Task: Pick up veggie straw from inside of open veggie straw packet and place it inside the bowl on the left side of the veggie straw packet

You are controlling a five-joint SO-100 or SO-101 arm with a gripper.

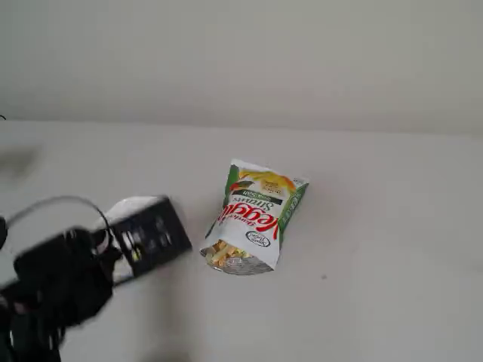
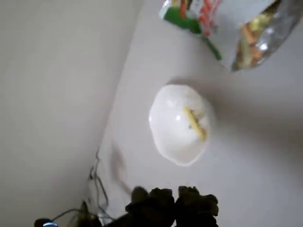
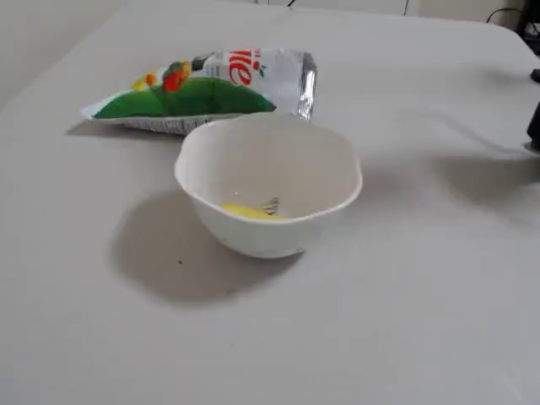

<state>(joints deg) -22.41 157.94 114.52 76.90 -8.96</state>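
Your arm (image 1: 68,279) looms blurred at the lower left of a fixed view, its body hiding the bowl there; a dark cable (image 1: 53,204) loops over it, and the pale tabletop (image 1: 377,249) runs back to a plain wall. In the wrist view, dark blurred shapes along the bottom edge are all you get of the gripper (image 2: 175,205), well apart from the bowl (image 2: 181,124); whether it is apart or together cannot be told, and it holds nothing visible. The veggie straw (image 2: 195,124), a short bright yellow stick, lies inside the white wavy-rimmed bowl beside its dark sprig motif. Just beyond the bowl, the veggie straw packet (image 3: 202,89) lies flat, its foil mouth showing pale and orange straws (image 1: 220,253) clustered inside.
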